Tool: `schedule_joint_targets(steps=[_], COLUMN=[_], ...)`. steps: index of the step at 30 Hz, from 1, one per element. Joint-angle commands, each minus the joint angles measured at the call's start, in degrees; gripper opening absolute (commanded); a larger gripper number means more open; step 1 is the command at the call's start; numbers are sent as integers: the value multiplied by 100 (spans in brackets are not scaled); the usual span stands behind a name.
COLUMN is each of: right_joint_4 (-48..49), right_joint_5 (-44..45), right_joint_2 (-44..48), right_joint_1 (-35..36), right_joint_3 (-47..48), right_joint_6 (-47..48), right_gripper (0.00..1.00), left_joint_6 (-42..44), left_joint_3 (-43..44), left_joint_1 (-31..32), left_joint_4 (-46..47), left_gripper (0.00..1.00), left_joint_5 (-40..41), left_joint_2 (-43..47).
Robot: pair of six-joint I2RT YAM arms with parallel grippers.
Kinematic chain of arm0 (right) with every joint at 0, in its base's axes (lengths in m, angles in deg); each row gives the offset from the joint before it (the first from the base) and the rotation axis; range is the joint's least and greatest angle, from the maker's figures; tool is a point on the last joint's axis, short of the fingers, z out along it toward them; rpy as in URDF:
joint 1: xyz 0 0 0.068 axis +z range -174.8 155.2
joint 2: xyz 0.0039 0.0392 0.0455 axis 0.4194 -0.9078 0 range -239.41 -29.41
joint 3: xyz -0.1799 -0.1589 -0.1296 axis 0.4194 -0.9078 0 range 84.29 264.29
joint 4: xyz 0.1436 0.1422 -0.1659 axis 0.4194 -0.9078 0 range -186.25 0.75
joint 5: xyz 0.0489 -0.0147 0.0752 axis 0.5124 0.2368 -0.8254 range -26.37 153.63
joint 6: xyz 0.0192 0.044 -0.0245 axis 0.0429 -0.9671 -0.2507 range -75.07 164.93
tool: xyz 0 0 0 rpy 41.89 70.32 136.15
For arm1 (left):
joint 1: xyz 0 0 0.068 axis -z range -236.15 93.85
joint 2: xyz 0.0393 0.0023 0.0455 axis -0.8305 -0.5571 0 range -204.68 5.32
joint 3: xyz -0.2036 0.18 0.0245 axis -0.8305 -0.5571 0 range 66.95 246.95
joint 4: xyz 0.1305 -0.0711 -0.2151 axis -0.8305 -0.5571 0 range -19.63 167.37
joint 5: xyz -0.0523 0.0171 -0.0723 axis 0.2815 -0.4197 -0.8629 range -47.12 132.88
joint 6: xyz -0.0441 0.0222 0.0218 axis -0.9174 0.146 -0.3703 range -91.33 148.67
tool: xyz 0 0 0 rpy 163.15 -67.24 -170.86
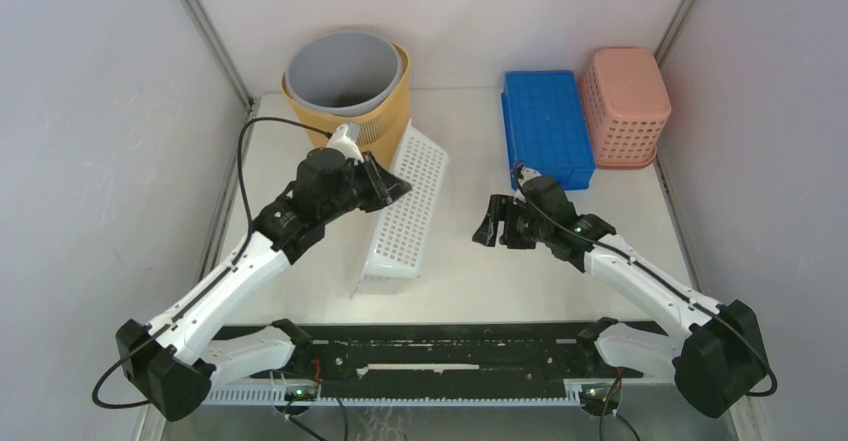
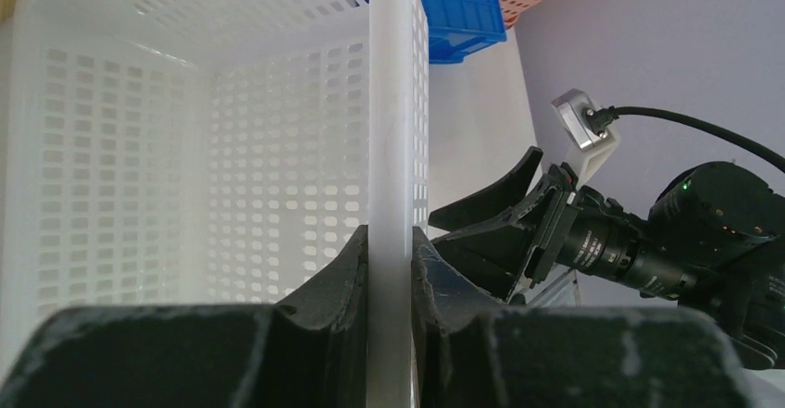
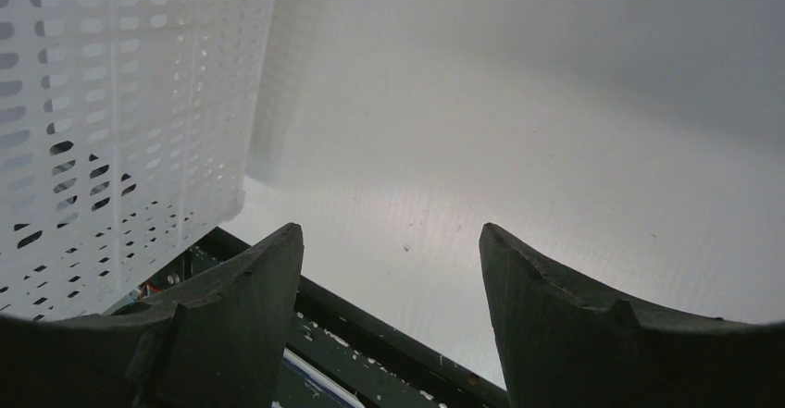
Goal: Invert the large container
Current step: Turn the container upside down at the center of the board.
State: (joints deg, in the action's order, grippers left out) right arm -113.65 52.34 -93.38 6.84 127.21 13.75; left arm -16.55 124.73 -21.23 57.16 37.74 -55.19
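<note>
My left hand grips the tipped-up basket by its rim while my right hand hangs released just beside it, over the white worktop.

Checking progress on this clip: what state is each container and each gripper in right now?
white basket: tipped up on its long side, not yet upside down.
left gripper: shut on the white basket's wall.
right gripper: open, holding nothing, beside the basket.
grey bin: upright, mouth up, nested in the yellow bin.
yellow bin: upright.
blue crate: lying flat, gridded face up.
pink basket: looks upside down.
</note>
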Motion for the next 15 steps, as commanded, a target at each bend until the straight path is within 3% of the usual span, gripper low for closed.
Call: schedule_joint_targets(steps=[1, 9, 15], right_joint_4=[-57, -346, -562], right_joint_5=[-61, -147, -218], right_joint_2=[356, 783, 1080], right_joint_1=[-136, -420, -648], right_joint_3=[77, 138, 207], right_joint_6=[144, 265, 350], right_gripper=[79, 79, 79], left_joint_6=[-383, -915, -1567], left_joint_3=[428, 308, -33], left_joint_1=[103, 362, 525], left_joint_4=[991, 1531, 2432], left_gripper=[0, 0, 0], left_joint_5=[-124, -92, -130], left_joint_2=[-49, -259, -362])
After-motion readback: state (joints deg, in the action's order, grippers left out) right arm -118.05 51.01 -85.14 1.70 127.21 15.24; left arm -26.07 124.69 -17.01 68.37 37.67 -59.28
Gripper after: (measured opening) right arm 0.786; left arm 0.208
